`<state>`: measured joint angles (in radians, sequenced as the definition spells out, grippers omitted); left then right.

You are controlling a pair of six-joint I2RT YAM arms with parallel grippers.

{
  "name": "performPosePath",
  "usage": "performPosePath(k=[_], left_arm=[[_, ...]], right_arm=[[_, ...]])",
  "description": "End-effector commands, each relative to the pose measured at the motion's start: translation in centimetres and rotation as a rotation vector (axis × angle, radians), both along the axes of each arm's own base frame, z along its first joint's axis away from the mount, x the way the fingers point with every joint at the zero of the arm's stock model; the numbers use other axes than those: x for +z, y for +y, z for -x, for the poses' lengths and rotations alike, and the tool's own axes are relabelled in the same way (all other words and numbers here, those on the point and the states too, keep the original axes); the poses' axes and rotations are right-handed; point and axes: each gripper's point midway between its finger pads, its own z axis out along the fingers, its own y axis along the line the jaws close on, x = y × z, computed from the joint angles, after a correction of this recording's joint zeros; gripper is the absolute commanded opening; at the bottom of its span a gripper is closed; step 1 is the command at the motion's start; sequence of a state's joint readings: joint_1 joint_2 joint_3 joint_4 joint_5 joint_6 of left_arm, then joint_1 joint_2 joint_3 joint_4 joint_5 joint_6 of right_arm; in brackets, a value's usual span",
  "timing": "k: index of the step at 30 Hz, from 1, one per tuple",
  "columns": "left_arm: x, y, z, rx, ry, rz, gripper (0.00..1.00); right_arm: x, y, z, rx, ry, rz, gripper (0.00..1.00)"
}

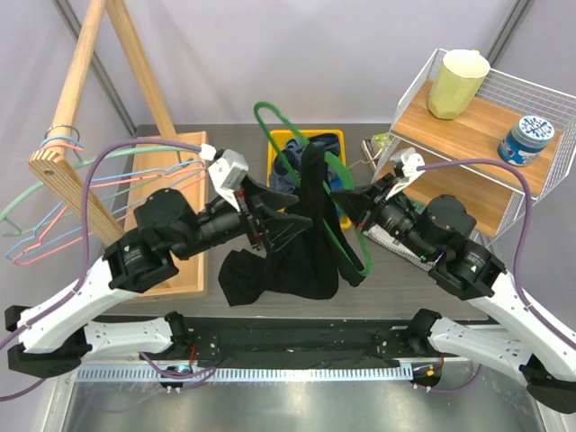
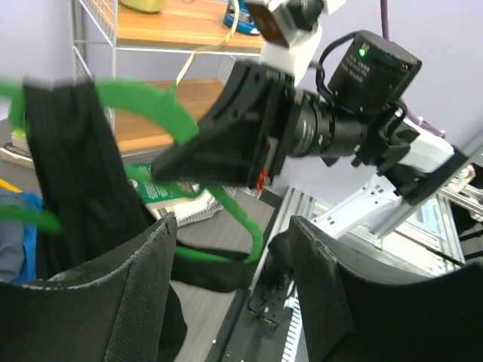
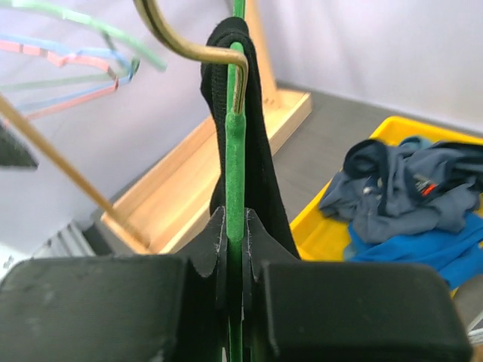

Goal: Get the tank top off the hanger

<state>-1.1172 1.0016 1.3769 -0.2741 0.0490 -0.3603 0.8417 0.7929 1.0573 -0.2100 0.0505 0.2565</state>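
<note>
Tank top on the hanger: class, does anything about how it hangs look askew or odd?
Yes. The black tank top hangs from the tilted green hanger by one bunched end, its rest slumped on the table.

A dark grey table [image 1: 405,288] carries everything. At its left stands the open wooden base [image 1: 180,279] of a hanger rack. A yellow bin [image 1: 310,133] of blue clothing sits at the far middle. At the right stands a white wire shelf unit [image 1: 416,76] with wooden boards. Its upper board holds a cream cup [image 1: 459,83] and a blue-lidded jar [image 1: 529,139], well apart. The lower end of a black tank top [image 1: 252,279] lies crumpled on the tabletop, just beside the wooden base.
</note>
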Motion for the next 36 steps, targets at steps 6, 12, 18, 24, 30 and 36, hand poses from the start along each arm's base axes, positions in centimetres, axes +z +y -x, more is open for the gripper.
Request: performPosePath(k=[6, 12, 18, 24, 30, 36], left_arm=[[-5.9, -1.4, 0.3, -0.025, 0.183, -0.029, 0.64], [-8.7, -3.7, 0.4, -0.025, 0.283, 0.051, 0.62], [-10.6, -5.6, -0.2, 0.029, 0.327, 0.066, 0.75], [-11.0, -6.4, -1.2, 0.069, 0.313, 0.089, 0.68], [-12.1, -7.1, -1.3, 0.073, 0.358, 0.048, 0.61], [-13.2, -6.7, -0.8, 0.058, 0.373, 0.033, 0.68]], right_arm=[[9.5, -3.4, -1.4, -0.189, -0.152, -0.257, 0.01], [11.9, -4.1, -1.1, -0.197, -0.193, -0.321, 0.01], [12.0, -3.9, -1.2, -0.194, -0.191, -0.339, 0.01], [12.2, -3.9, -1.0, -0.186, -0.198, -0.355, 0.01], [12.4, -4.3, -0.7, -0.190, -0.205, -0.367, 0.01], [12.4, -4.6, -0.5, -0.192, -0.210, -0.370, 0.01]])
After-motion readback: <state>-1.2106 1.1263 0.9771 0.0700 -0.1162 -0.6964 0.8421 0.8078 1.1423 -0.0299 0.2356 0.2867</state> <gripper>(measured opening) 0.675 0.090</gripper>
